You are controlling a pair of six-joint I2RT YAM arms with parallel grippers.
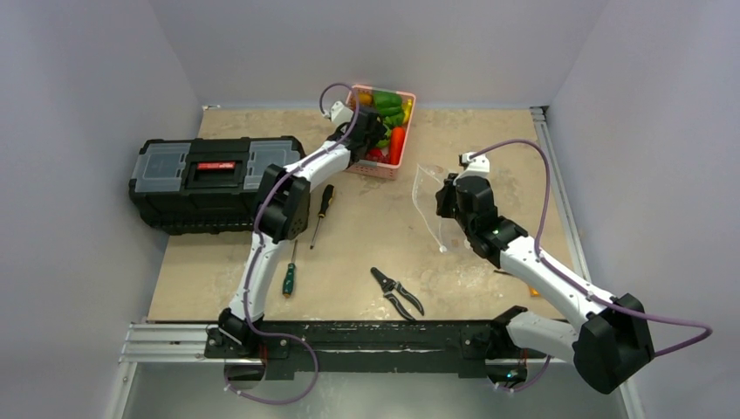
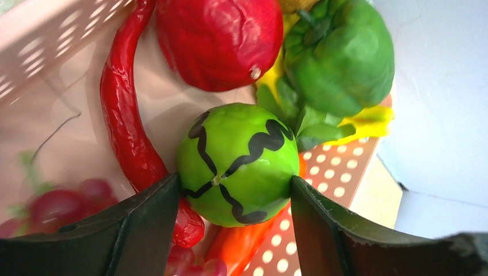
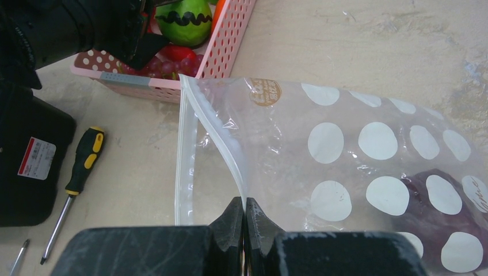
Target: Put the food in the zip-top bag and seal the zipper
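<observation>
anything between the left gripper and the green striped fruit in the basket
Nothing visible does: the left gripper has a finger on each side of the green round fruit, with nothing between either finger and it.

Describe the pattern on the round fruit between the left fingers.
Green round fruit: wavy black lines meeting at its centre. Best in left wrist view.

The green round fruit [image 2: 236, 164] is bright lime with wavy black lines crossing at its stem. There's also a glossy red chili [image 2: 124, 109], a deep red round fruit [image 2: 218, 40] and a darker green bell pepper [image 2: 339, 57]. The basket [image 3: 230, 34] is pink. The zip-top bag [image 3: 345, 144] is clear with big white polka dots and a small gold-brown round logo, and its zipper [image 3: 185, 167] is milky white. A maroon fruit [image 3: 418, 190] shows through it. The screwdriver [image 3: 85, 155] handle is yellow and black, and the toolbox [image 1: 214, 179] is black with a red label.
</observation>
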